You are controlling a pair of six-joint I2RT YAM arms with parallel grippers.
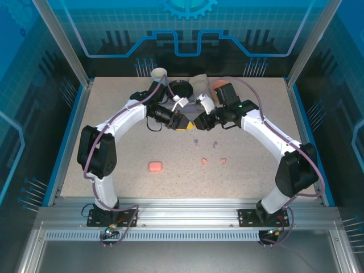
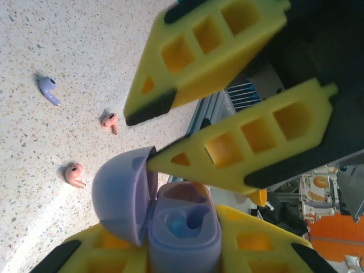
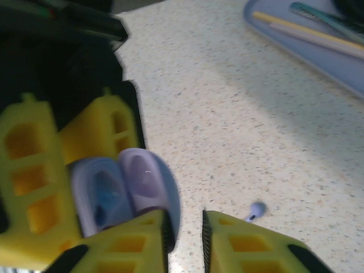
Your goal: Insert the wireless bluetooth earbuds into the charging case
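My left gripper (image 1: 181,121) (image 2: 182,253) is shut on the body of an open lilac charging case (image 2: 185,227) (image 3: 102,196), held above the table's middle. Its lid (image 2: 116,193) is swung open and its wells look empty. My right gripper (image 1: 199,120) (image 2: 149,139) (image 3: 186,230) is open, with one fingertip (image 2: 170,159) resting inside the lid and nothing between its fingers. On the table lie two lilac earbuds (image 1: 195,141) (image 1: 215,145) (image 2: 48,89) (image 3: 256,210) and two pink earbuds (image 1: 203,161) (image 1: 223,160) (image 2: 110,120) (image 2: 74,174).
A shut pink case (image 1: 154,166) lies alone on the near left of the table. At the back stand a white cup (image 1: 159,74), a black ring-shaped dish (image 1: 182,88) and an orange object (image 1: 216,86). A lilac tray (image 3: 318,40) lies beyond the right gripper.
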